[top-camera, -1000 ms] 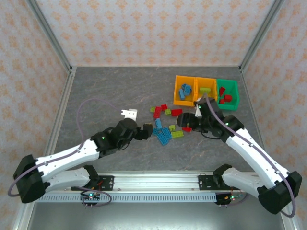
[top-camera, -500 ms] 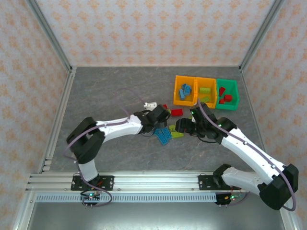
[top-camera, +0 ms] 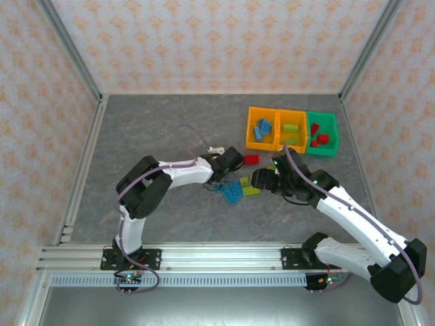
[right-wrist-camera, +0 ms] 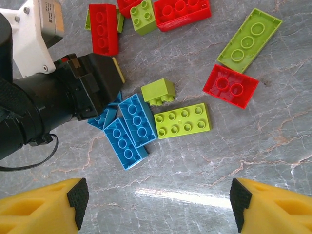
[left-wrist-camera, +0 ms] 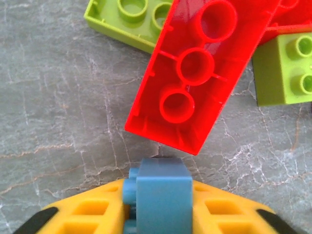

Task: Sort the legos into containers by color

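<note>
My left gripper is shut on a small blue brick, held just above the table. Right in front of it lies a red brick, hollow side up, with lime bricks behind it and beside it. In the top view that gripper sits at the left edge of the brick pile. My right gripper stands open over bare table, short of two blue bricks and a flat lime brick. The three bins, orange, orange and green, hold some bricks.
More loose bricks lie beyond the right gripper: a red one, a long lime one, a small lime one and red ones at the back. The left arm's black wrist crowds the pile's left side. Metal rails frame the table.
The left arm has lowered its gripper almost to the table at the pile's left edge. The right gripper has shifted slightly and stays open near the pile.
</note>
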`<state>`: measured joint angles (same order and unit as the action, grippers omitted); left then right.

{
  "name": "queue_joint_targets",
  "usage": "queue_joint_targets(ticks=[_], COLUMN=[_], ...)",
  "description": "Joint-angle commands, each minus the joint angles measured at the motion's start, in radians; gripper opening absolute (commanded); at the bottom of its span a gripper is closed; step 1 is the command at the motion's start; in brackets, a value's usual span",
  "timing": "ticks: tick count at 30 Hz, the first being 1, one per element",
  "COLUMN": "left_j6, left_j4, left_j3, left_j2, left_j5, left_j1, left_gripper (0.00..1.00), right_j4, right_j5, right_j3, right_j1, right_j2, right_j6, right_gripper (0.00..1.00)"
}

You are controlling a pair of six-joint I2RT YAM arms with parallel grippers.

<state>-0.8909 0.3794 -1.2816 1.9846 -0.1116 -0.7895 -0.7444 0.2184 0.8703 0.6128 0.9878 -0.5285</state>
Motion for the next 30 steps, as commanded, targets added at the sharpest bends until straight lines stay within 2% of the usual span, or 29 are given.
queue_joint_targets(ticks=[1,5,9,14,22,26,30], left_j6=[0.009,0.056,0.129,0.253,0.425,0.503,0.52], left_j4=[0.012,0.027,0.047,0.074,0.142,0.191,0.203], left_j3=[0.02,-0.023,-0.14,-0.415,-0.992,-1.266,-1.35], left_j2=[-0.094,-0.206,-0.205,-0.003,0.388,0.547,0.57], left_j5=[0.029,0.041,-0.034,-0.173,-0.255,-0.229,-0.202], left_j1=[-0.007,-0.048,-0.075,-0.057,0.018,0.04,0.048], left_gripper=[0.24,0.19,0.19,0.18,0.2,0.31,0.44], right_j4=[-0.001,0.006,0.027,0.014,-0.069,-0.086,-0.077], right_j5=[-0.046,-0.082,-0.167,-0.328,-0.36,-0.361,-0.363], right_j3=[0.008,0.013,-0.002,-0.047,-0.053,-0.056,-0.066], right_j1=[0.004,0.003,0.003,0.002,0.002,0.003,0.002], right_j2=[-0.018,-0.035,-0.101,-0.222,-0.32,-0.341,-0.342], right_j6=[-0.021,-0.049,-0.097,-0.165,-0.185,-0.189,-0.196], right_gripper=[0.78,0.78,0.78,0.8,0.81,0.81,0.81])
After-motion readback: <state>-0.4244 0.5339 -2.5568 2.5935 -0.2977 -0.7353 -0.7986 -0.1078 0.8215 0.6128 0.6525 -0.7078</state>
